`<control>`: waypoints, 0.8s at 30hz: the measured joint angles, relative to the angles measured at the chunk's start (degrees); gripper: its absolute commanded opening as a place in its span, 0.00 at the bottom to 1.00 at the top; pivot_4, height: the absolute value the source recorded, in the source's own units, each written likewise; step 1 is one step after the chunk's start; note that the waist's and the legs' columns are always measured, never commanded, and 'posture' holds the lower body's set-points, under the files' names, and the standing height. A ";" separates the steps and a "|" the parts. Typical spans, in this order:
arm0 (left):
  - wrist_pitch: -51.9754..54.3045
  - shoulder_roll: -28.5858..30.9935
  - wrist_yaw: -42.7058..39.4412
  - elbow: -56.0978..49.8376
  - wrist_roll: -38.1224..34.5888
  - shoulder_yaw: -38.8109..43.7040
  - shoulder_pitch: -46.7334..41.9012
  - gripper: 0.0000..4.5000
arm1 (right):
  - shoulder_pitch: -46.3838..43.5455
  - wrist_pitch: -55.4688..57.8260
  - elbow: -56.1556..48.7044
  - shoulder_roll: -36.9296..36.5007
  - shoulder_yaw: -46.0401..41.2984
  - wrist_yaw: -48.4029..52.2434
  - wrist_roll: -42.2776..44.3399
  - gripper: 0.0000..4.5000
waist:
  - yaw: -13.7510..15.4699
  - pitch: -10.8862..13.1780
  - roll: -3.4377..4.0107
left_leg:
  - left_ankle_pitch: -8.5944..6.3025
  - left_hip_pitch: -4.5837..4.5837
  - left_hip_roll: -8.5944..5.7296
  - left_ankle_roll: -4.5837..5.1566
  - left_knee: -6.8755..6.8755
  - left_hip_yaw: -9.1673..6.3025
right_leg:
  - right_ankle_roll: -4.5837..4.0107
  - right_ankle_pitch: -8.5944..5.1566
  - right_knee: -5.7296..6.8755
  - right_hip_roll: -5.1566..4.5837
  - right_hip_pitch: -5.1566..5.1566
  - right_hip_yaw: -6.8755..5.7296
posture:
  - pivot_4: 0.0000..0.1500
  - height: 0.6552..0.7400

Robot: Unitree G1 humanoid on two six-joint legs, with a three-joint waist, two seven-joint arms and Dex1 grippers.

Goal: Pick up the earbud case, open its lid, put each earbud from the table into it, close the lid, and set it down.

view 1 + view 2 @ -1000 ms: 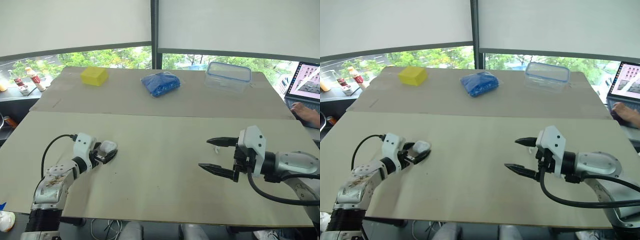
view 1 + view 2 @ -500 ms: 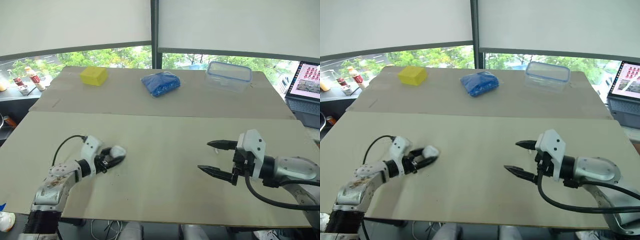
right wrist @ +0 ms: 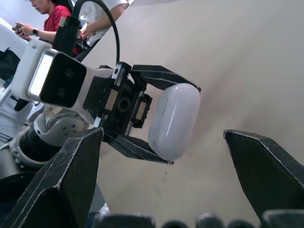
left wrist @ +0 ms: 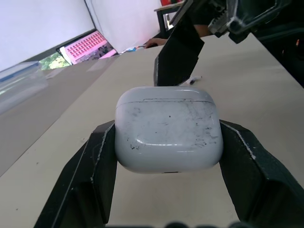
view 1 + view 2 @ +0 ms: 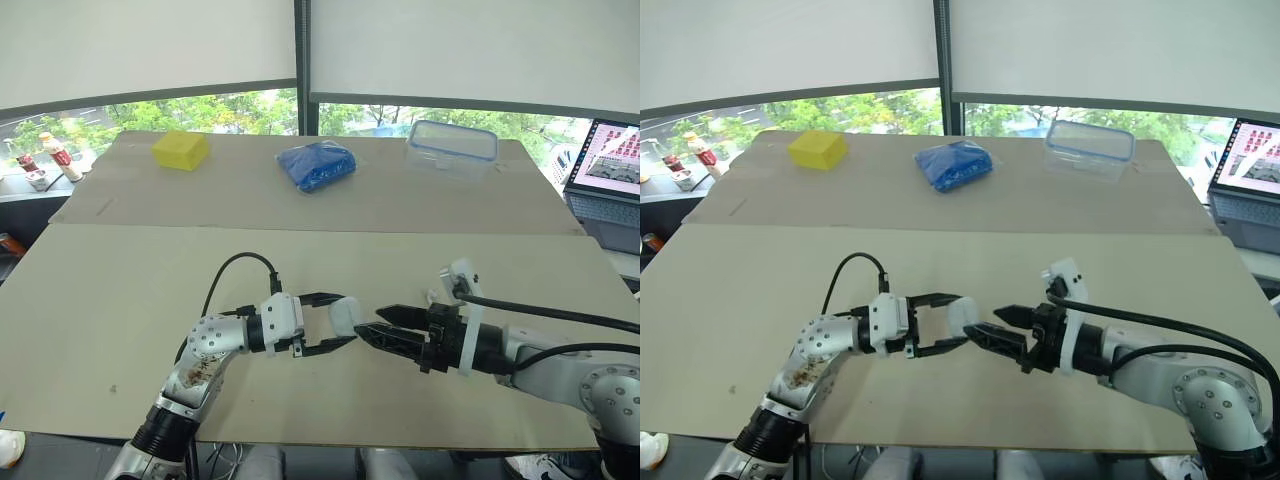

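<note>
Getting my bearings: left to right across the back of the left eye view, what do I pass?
Small bottles → yellow block → blue bag → clear lidded container → laptop.

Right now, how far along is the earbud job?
Done: earbud case picked up, clamped in the left gripper. In hand: the open right gripper is at the case, lid shut. Left: open lid, load earbuds (an earbud lies on the table), close, set down.

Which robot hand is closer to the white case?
Left. The left gripper grips the case between its fingers; the right gripper sits just beside it, open, fingertips pointing at it.
</note>
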 measured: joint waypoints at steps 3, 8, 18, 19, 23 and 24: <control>-2.04 -0.46 -0.06 0.64 0.30 -0.29 -0.95 0.57 | -0.19 -0.01 0.62 -0.13 0.96 -1.23 1.41 1.00 | 0.11 0.00 0.00 | 0.00 -0.03 -0.01 0.00 0.01 0.00 | 0.03 0.02 -0.04 -0.01 0.00 0.00 | 1.00 0.29; -4.04 -1.71 -0.02 2.38 1.17 -1.06 -2.31 0.57 | -1.51 -0.01 1.59 -0.70 2.43 -1.25 3.51 1.00 | 0.09 0.00 0.00 | 0.00 -0.03 0.00 0.00 0.00 0.00 | 0.04 0.02 -0.05 0.01 0.00 0.00 | 1.00 0.29; -6.16 -2.57 0.26 2.71 2.03 -1.28 -2.34 0.57 | -2.00 -0.02 3.58 -0.98 3.23 -1.56 3.53 0.36 | 0.07 0.00 0.00 | 0.00 -0.03 0.00 0.00 0.00 -0.01 | 0.04 0.02 -0.06 0.01 -0.01 -0.01 | 1.00 0.29; -6.29 -2.64 0.27 2.70 2.03 -1.34 -2.34 0.57 | -2.00 -0.02 3.88 -1.28 3.24 -1.61 3.49 0.28 | 0.07 0.00 0.01 | 0.00 -0.03 0.00 0.00 0.00 -0.01 | 0.04 0.02 -0.06 0.01 -0.01 -0.01 | 1.00 0.29; -6.89 -2.71 1.09 2.72 2.36 -1.40 -2.34 0.57 | -2.40 -0.09 4.35 -1.41 3.31 -1.60 3.57 0.16 | 0.04 0.00 0.01 | 0.00 -0.03 0.00 0.00 0.00 -0.01 | 0.05 0.02 -0.06 0.01 -0.01 -0.01 | 1.00 0.29; -7.08 -2.72 1.22 2.75 2.39 -1.40 -2.34 0.57 | -2.52 -0.09 4.39 -1.41 3.31 -1.59 3.59 0.16 | 0.04 0.00 0.01 | 0.00 -0.03 0.00 0.00 0.00 -0.01 | 0.05 0.02 -0.06 0.01 -0.01 -0.01 | 1.00 0.29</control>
